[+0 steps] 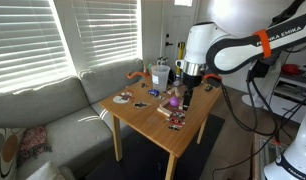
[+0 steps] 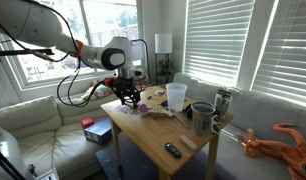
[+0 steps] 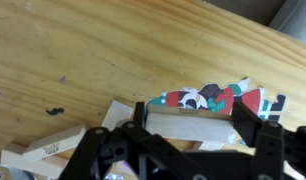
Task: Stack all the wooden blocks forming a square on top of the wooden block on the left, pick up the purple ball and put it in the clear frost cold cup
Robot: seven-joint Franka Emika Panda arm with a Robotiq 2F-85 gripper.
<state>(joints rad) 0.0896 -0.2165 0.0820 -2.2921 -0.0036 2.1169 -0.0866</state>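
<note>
Claw (image 3: 192, 116) straddles a wooden block (image 3: 188, 128) — can't tell if clamped yet. Centre it, squeeze square, lift straight; spare blocks (image 3: 53, 148) at 8 o'clock.

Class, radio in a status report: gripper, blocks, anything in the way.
Gripper straddling one wooden block, grip unconfirmed. More blocks alongside. Patterned card just beyond it.

Grey sofa (image 1: 43, 110), blinds (image 1: 28, 40), wooden table (image 1: 158, 125)

~6 blks (image 3: 188, 125), 2 cups (image 2: 176, 96), 1 ball (image 1: 174, 102)
</note>
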